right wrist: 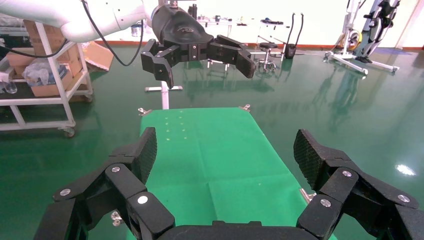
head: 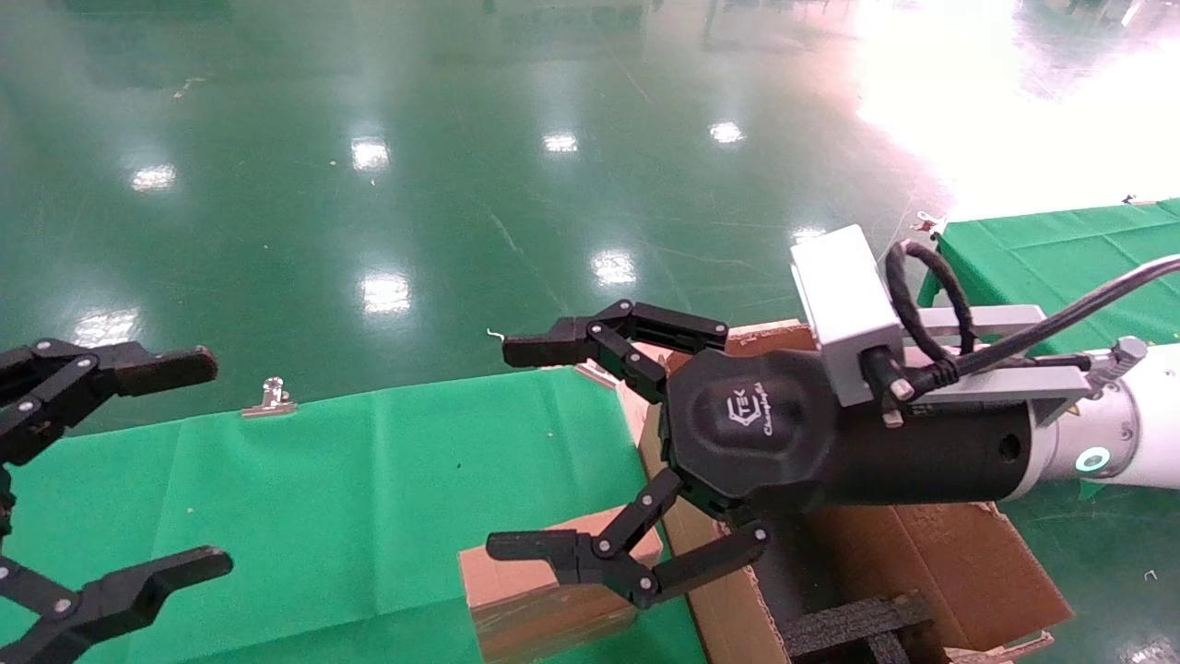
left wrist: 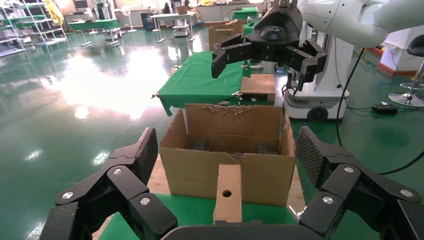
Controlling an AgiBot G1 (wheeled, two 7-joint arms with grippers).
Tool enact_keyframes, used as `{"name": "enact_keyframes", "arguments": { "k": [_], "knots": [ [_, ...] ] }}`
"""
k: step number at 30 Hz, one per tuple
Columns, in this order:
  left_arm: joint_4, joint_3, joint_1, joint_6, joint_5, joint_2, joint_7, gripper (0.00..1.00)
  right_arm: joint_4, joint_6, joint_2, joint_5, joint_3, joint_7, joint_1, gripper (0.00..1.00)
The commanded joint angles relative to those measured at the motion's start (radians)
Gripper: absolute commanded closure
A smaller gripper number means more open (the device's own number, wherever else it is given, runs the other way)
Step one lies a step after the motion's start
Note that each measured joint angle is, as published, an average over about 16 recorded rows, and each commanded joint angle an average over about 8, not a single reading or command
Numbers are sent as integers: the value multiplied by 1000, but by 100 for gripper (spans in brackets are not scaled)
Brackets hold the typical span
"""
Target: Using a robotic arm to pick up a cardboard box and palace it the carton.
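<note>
The small brown cardboard box lies on the green table beside the carton, and its holed end shows in the left wrist view. The carton stands open with ragged flaps and black foam inside. The right gripper on the white robotic arm is open and empty. It hovers above the small box, pointing left, and also shows in the left wrist view. The right wrist view does not show the box. The left gripper is open and empty at the left edge.
A green cloth covers the table, held by metal clips at its far edge. A second green table stands at the back right. Glossy green floor surrounds everything.
</note>
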Motion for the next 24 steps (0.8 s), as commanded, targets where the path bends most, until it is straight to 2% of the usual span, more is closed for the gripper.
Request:
{"name": "enact_keyframes", "arguments": {
  "k": [1, 12, 13, 20, 21, 24],
  "knots": [
    [0, 0, 0, 0, 0, 0, 0, 0, 0, 0, 0, 0, 0, 0, 0, 0],
    [0, 0, 0, 0, 0, 0, 0, 0, 0, 0, 0, 0, 0, 0, 0, 0],
    [0, 0, 0, 0, 0, 0, 0, 6, 0, 0, 0, 0, 0, 0, 0, 0],
    [0, 0, 0, 0, 0, 0, 0, 93, 0, 0, 0, 0, 1, -1, 0, 0],
    [0, 0, 0, 0, 0, 0, 0, 100, 0, 0, 0, 0, 1, -1, 0, 0],
    [0, 0, 0, 0, 0, 0, 0, 100, 0, 0, 1, -2, 0, 0, 0, 0]
  ]
}}
